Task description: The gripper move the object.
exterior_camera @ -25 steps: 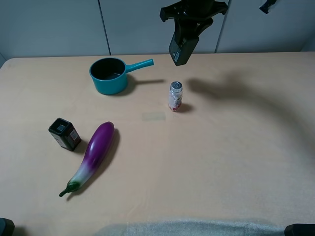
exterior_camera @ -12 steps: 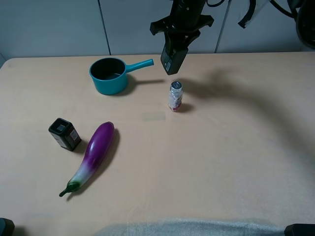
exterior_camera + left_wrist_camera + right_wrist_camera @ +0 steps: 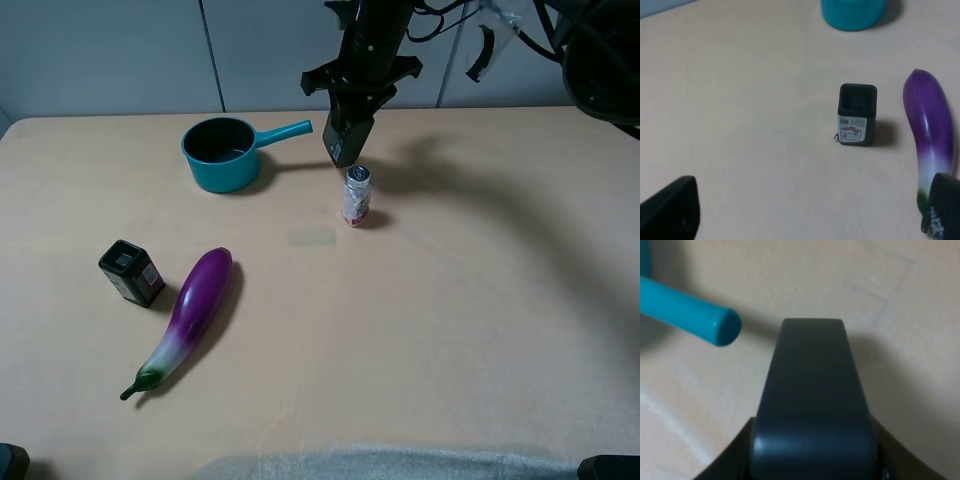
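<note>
My right gripper [image 3: 358, 88] reaches in from the back and is shut on the top of the dark flat bottle [image 3: 342, 135]. The bottle hangs upright just above the table, close behind the small clear shaker [image 3: 357, 195] and right of the teal pot's handle tip [image 3: 300, 128]. In the right wrist view the bottle [image 3: 812, 405] fills the middle, with the handle tip [image 3: 715, 325] beside it. My left gripper [image 3: 810, 215] is open and empty, high over the table's front left; its fingers [image 3: 670, 210] stand wide apart.
A teal pot [image 3: 220, 153] stands at the back left. A small black box with a red-edged label [image 3: 131, 271] and a purple eggplant [image 3: 190, 315] lie at the front left; both show in the left wrist view, box [image 3: 857, 115] and eggplant [image 3: 932, 130].
My right gripper has carried the bottle left and down, from high at the back to just behind the shaker. Nothing else has moved.
</note>
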